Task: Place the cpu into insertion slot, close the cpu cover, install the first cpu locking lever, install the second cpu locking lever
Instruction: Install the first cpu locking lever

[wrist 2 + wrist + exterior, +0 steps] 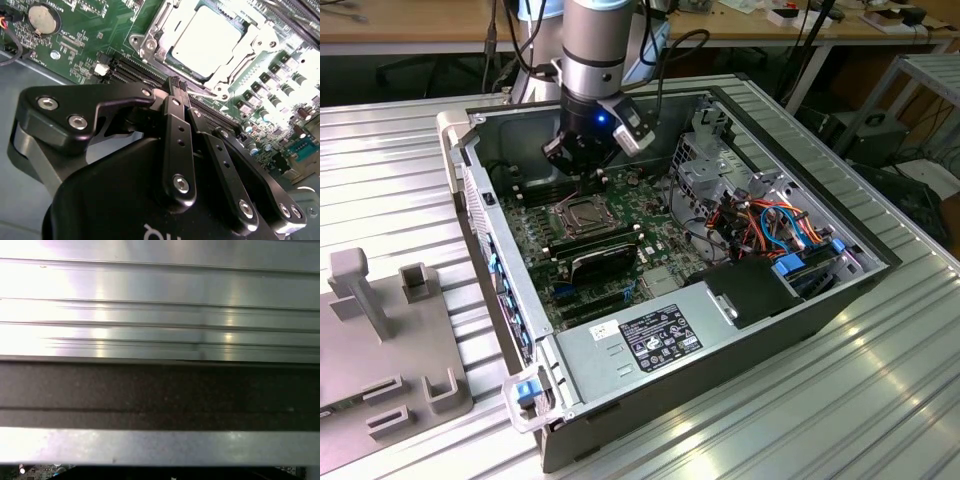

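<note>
The cpu sits in the slot on the green board, and in the second wrist view I see its pale metal top showing through the window of the cover, which appears to lie down over it. From the exterior view the slot is near the middle of the board, with the black memory slots just beside it and the labelled supply box well apart, nearer the camera.

My gripper hangs just beside the slot, on the memory-slot side; its fingers are pressed together with nothing between them. A thin silver lever runs close by the fingertips; I cannot tell whether they touch it.

I judge the chip light, rigid and flat, with a smooth top that gives little purchase, so only its thin rim offers a hold. The pin field beneath is fragile, so no sideways dragging. The cover looks like thin stiff sheet metal, and the levers like springy wire that would fight back.

The chip reads matte silver-grey, washed bright by glare, square, with a pale edge inside the silver frame.
</note>
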